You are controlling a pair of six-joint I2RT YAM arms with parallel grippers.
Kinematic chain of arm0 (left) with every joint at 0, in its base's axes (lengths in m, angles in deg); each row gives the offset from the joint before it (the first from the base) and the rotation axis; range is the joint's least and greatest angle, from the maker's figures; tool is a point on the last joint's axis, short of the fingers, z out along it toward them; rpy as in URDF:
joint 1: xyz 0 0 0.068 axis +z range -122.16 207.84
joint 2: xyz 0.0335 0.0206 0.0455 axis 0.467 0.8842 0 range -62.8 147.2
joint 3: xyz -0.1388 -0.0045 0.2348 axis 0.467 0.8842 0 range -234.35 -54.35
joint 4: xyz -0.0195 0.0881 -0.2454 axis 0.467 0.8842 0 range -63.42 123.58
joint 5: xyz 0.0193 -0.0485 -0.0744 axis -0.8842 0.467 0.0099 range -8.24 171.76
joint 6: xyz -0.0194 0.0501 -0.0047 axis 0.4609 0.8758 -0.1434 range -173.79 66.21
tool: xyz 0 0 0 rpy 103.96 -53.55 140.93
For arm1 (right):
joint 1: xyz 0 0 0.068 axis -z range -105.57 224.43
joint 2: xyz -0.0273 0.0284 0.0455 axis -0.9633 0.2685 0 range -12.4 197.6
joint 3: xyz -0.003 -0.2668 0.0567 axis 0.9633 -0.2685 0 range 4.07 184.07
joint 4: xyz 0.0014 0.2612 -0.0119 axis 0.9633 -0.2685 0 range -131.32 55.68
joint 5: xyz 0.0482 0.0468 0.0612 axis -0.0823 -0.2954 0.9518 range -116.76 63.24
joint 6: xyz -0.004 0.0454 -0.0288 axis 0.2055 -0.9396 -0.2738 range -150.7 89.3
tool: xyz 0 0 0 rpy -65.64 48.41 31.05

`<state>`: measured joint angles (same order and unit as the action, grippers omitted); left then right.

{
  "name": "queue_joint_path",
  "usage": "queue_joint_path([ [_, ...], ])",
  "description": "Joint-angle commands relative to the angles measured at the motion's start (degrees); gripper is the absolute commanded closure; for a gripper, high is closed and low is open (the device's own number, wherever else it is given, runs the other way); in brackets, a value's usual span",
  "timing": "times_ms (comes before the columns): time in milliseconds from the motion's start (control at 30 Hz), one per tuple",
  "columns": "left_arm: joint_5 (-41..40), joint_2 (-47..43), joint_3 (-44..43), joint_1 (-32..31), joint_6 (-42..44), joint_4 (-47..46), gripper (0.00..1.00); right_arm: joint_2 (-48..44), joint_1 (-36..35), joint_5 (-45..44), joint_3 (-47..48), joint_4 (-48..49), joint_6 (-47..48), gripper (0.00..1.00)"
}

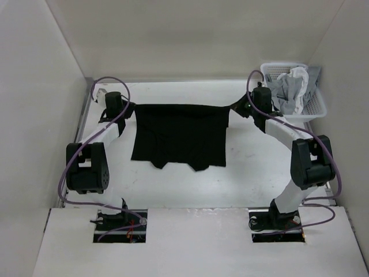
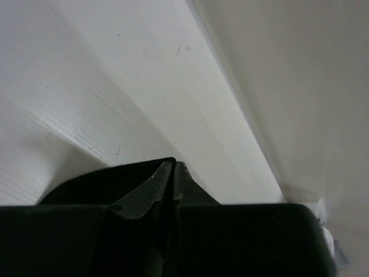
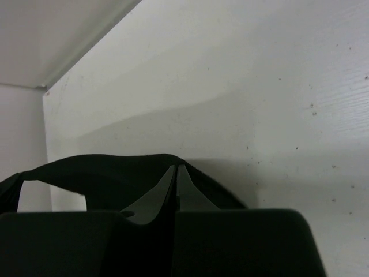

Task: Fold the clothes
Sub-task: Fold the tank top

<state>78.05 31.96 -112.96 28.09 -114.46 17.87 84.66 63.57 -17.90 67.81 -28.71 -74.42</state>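
over white table [image 1: 259, 167], white walls [image 1: 173, 34], left end effector [image 1: 129, 109] and right end effector [image 1: 234, 107] pinching clothes [image 1: 181, 135]

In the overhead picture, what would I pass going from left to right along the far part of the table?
left pincer, shut on one corner → black garment, stretched between the two → right pincer, shut on the other corner → white basket holding grey and white clothes

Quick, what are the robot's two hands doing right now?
Left gripper: shut, pinching one top corner of the black shirt.
Right gripper: shut, pinching the shirt's other top corner.
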Motion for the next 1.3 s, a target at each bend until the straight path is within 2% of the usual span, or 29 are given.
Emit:
queue_joint_path([
  [0, -0.42, -8.34, 5.84, -0.47, -0.33, -4.99, 1.0, -4.58, 0.18, 2.47, -2.73, 3.79, 0.22, 0.99],
  [233, 1.59, -20.74, 25.19, -0.12, -2.53, -9.3, 1.0, -16.0, -2.1, 0.9, -19.69, 9.07, -1.1, 0.98],
  [533, 8.36, -38.32, 40.14, 6.46, -1.83, -7.21, 1.0, -29.46, -9.65, -4.81, -35.25, 7.85, -1.62, 0.98],
  [633, 10.02, -38.52, 42.17, 8.93, -0.07, -6.32, 0.99, -30.52, -13.35, -8.06, -38.42, 5.83, -2.76, 0.97],
  [767, 11.62, -36.76, 45.59, 9.99, 0.02, -6.93, 0.95, -27.63, -14.15, -8.95, -41.15, 4.68, -5.05, 0.96],
  [800, 11.61, -36.67, 46.3, 10.6, 0.11, -6.59, 0.93, -26.67, -14.15, -9.21, -41.51, 4.68, -5.49, 0.93],
  [933, 13.81, -37.98, 48.41, 14.11, 0.11, -6.23, 0.78, -23.15, -13.89, -9.39, -40.46, 5.9, -4.62, 0.62],
  [1033, 13.9, -41.22, 48.68, 15.7, 0.98, -4.48, 0.74, -20.08, -13.27, -7.46, -37.48, 8.53, -2.34, 0.48],
  [1133, 12.33, -44.91, 47.8, 15.88, 2.48, -2.72, 0.74, -15.86, -12.4, -5.09, -35.27, 12.05, -1.89, 0.43],
  [1267, 8.64, -48.44, 46.57, 12.37, 3.71, -1.49, 0.74, -10.06, -10.2, -1.14, -33.95, 15.92, -3.9, 0.47],
])
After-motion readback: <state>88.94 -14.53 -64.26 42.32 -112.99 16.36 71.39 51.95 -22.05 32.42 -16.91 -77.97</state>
